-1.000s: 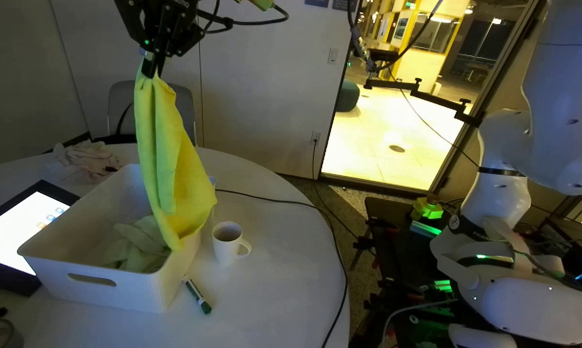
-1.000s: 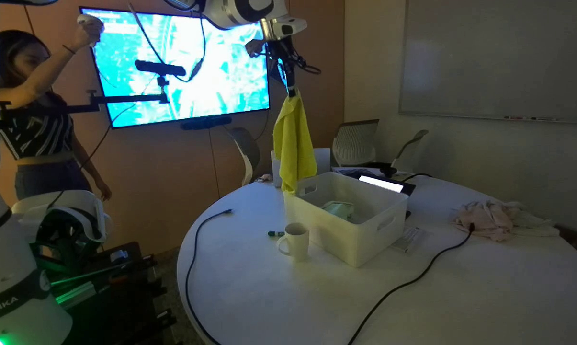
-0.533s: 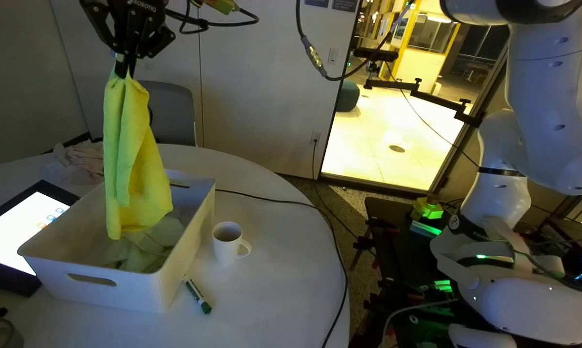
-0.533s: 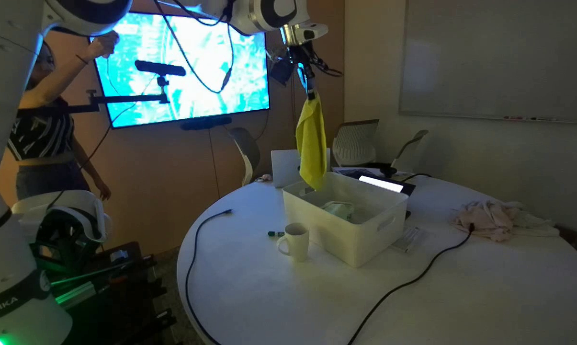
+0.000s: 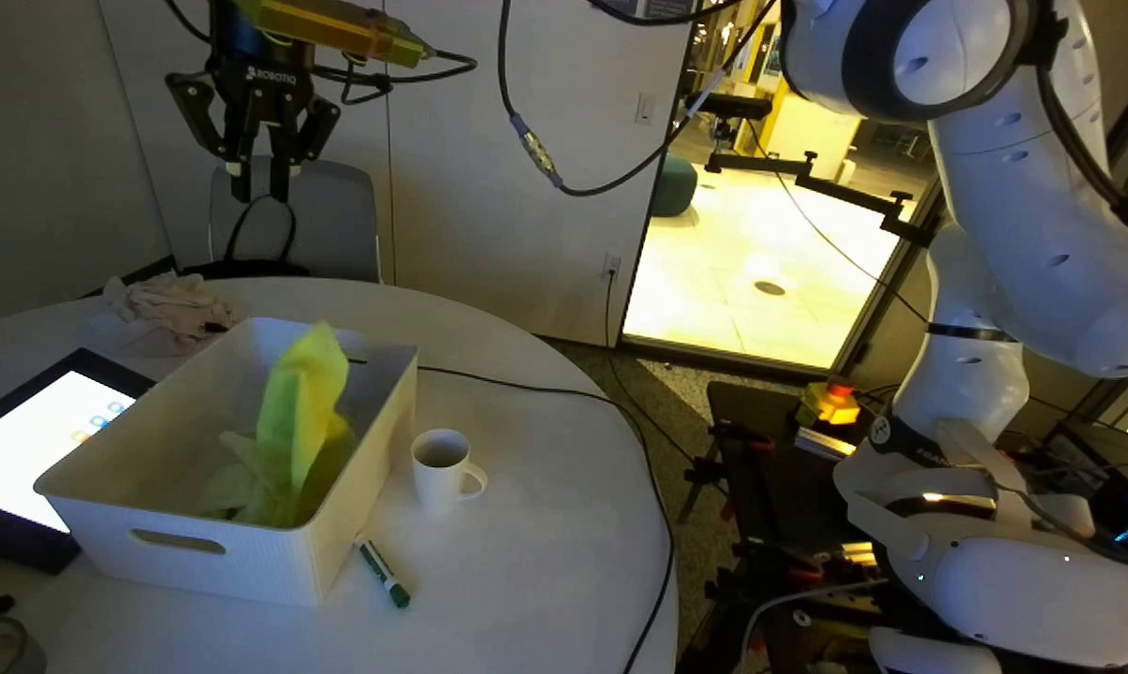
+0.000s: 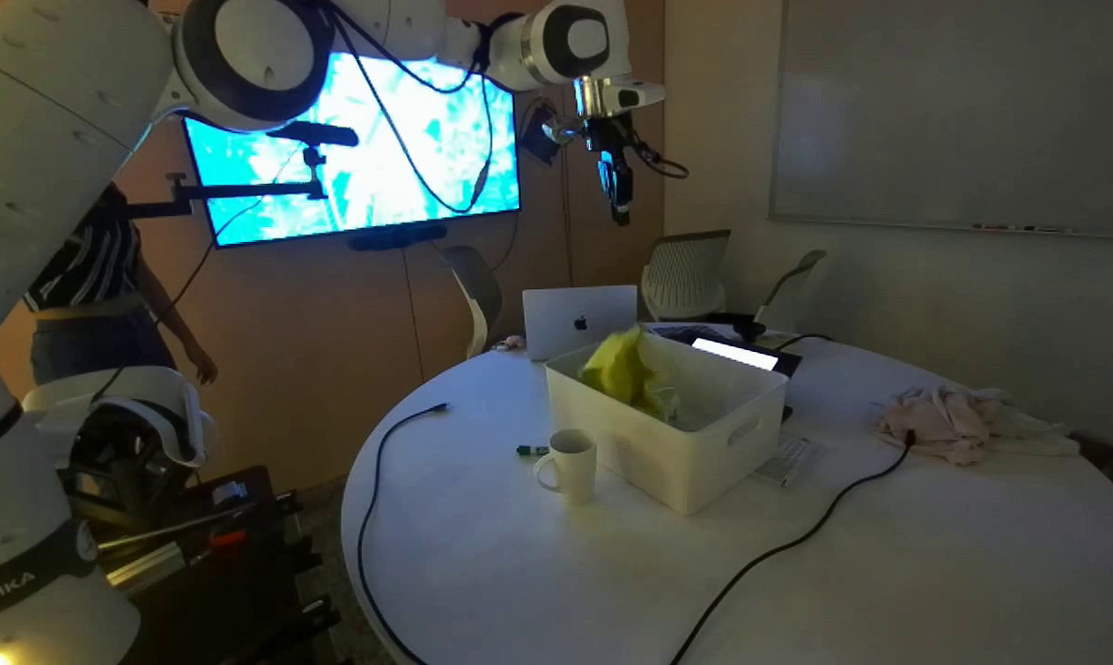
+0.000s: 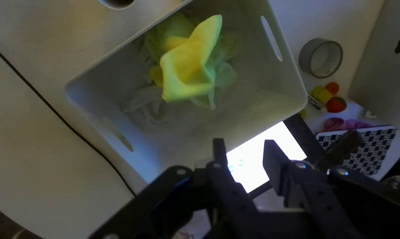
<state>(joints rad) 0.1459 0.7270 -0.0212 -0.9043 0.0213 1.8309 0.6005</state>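
Cloth (image 5: 301, 402), crumpled and yellow, stands peaked inside the white bin (image 5: 264, 566), over paler fabric (image 7: 148, 95); where one ends I can't quite make out. I'd judge it light, soft and limp, best pinched at that upright fold. My gripper (image 5: 260, 187) hangs well above, fingers (image 7: 219, 152) apart, holding nothing.

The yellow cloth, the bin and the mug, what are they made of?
The yellow cloth looks like soft, matt fabric: it bends into loose folds. The bin seems to be matt plastic: thin walls, rounded corners, cut-out handles. The mug is probably smooth ceramic, perhaps glazed, going by its even white surface and loop handle; plastic isn't ruled out.
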